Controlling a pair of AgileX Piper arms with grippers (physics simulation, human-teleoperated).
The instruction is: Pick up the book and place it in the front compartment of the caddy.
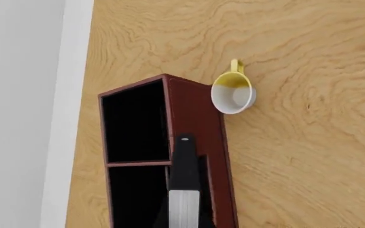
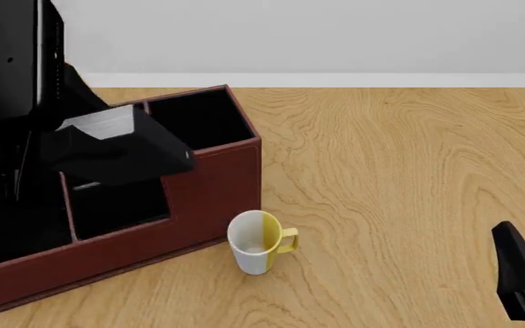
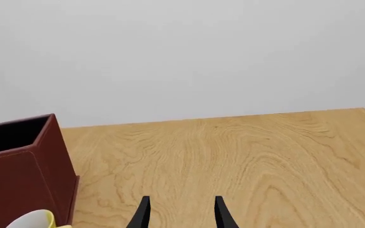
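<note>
The pale wood-grain table (image 2: 409,171) carries everything, and the large reddish-brown leather-look caddy (image 2: 212,184) with its black-lined cells sits at its left side. Above the caddy, the left arm's gripper (image 2: 80,147) holds the small thick black book with white-grey page edges (image 2: 117,140), tilted, with its page edge facing up. The book hangs over the caddy's middle cells, apparently so it can drop into the front compartment (image 2: 117,198), the low-walled cell below it. The fingers are closed against the book, judging from the left wrist view, where its pale page edge (image 1: 184,208) runs between them. Just in front of the caddy stands a white and yellow ceramic mug (image 2: 258,242), upright and apart from the wall. The right gripper (image 3: 181,213) idles at the near right, fingers parted and empty, clear of the work.
</note>
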